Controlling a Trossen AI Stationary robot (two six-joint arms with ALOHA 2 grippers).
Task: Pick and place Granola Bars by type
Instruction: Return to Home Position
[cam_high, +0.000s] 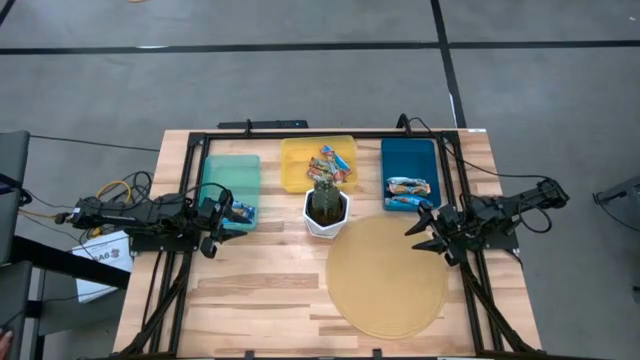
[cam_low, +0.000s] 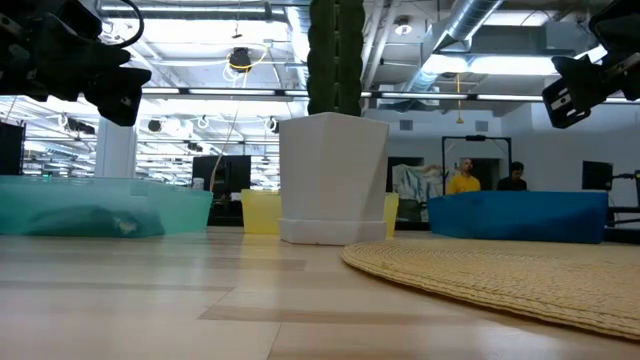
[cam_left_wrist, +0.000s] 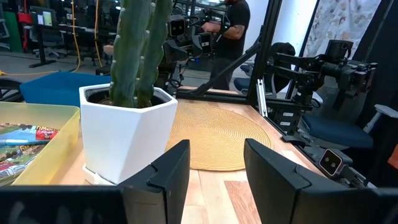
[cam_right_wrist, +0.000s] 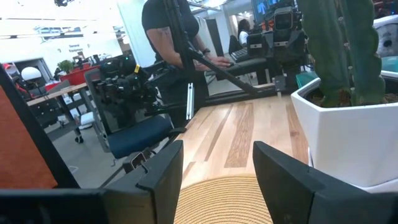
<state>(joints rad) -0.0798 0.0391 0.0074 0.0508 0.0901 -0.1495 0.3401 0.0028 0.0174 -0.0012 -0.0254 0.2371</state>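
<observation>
wooden table (cam_high: 260, 290); left gripper (cam_high: 232, 213), right gripper (cam_high: 422, 229) spread, empty; granola bars (cam_high: 408, 186): print illegible.

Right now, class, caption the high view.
Granola bars in three bins; left end effector, right end effector open at table sides.

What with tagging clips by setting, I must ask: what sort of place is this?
Probably a robotics lab or workshop: exposed ceiling ducts, a person standing in the room behind, and a blue office chair beside the table.

White pot (cam_high: 326, 226) with green cactus (cam_high: 325, 197) — mid-table, round woven mat (cam_high: 388, 277) just beside, wooden table (cam_high: 250, 292)
</observation>
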